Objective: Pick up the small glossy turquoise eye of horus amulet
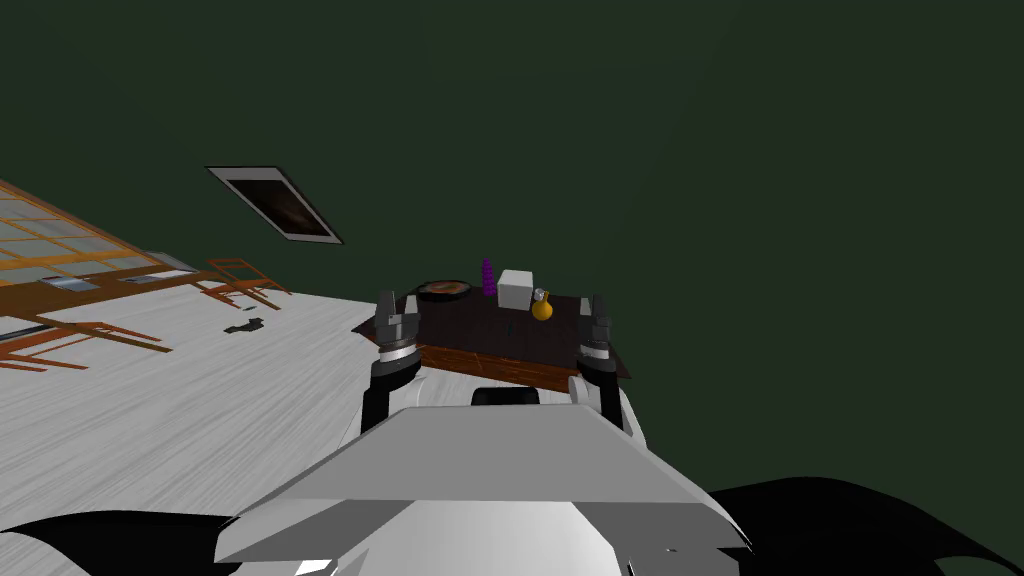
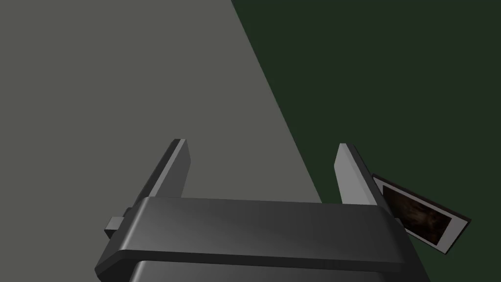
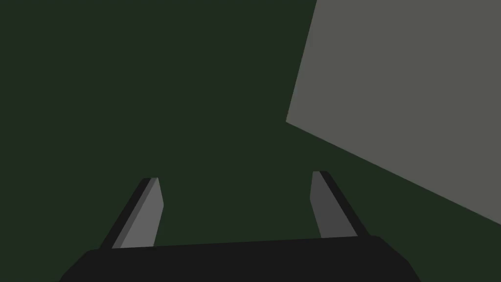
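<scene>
Facing the tabletop [image 1: 500, 335], the left pincer [image 1: 397, 302] and right pincer [image 1: 592, 304] are hovering released at its near corners, likely poised to reach. The amulet is presumably lying near the white box [image 1: 515, 289] and orange flask [image 1: 542, 309], too small to tell.

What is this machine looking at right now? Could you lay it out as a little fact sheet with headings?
surface: dark brown table against a dark green wall
on the table: round dark dish, purple ribbed object, white box, round orange bottle
arrangement: all four sit along the table's far side
left end effector: open, holding nothing, raised at the table's near edge
right end effector: open, holding nothing, raised at the table's near edge
</scene>
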Robot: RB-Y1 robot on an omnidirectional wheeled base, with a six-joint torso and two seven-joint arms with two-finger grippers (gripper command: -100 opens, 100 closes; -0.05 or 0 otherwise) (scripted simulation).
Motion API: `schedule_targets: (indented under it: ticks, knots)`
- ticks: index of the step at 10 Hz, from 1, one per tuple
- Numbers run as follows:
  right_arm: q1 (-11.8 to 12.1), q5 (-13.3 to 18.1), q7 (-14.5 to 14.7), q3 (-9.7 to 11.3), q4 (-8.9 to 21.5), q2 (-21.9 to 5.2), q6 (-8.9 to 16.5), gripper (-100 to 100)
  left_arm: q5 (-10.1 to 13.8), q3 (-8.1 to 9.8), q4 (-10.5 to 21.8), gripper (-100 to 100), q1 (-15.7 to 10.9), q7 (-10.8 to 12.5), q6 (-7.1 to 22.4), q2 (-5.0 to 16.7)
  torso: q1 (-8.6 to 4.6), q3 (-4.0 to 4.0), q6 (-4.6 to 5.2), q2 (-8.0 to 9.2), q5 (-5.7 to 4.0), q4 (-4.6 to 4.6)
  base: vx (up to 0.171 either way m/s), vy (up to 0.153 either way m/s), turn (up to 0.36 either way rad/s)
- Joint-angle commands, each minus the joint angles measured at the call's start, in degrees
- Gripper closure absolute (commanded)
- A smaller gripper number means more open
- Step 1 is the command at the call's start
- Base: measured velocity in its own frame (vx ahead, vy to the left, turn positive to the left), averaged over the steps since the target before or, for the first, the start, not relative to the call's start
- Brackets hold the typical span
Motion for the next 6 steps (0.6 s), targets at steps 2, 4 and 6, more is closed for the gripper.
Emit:
schedule_targets:
  ticks: [2, 4, 6]
  knots:
    - [0.23, -0.46, 0.06, 0.28, 1.33, -3.27, 1.27, -100, 0.00, 0.00, 0.00, 0, 0.00, 0.00, 0.00, 0.00, 0.06, 0.01, -0.01, 0.03, 0.01, 0.00, -0.011, 0.034, 0.064]
    - [0.59, -1.14, 0.14, 0.69, 3.23, -6.22, 3.12, -100, 0.00, -0.01, 0.00, 0, -0.01, 0.00, 0.00, -0.01, 0.20, 0.04, -0.02, 0.08, 0.04, 0.01, -0.026, 0.074, 0.109]
    - [1.13, -2.10, 0.24, 1.25, 5.78, -9.10, 5.63, -100, 0.00, -0.01, 0.00, 0, -0.01, 0.00, 0.00, -0.01, 0.39, 0.06, -0.01, 0.11, 0.08, 0.02, -0.047, 0.124, 0.125]
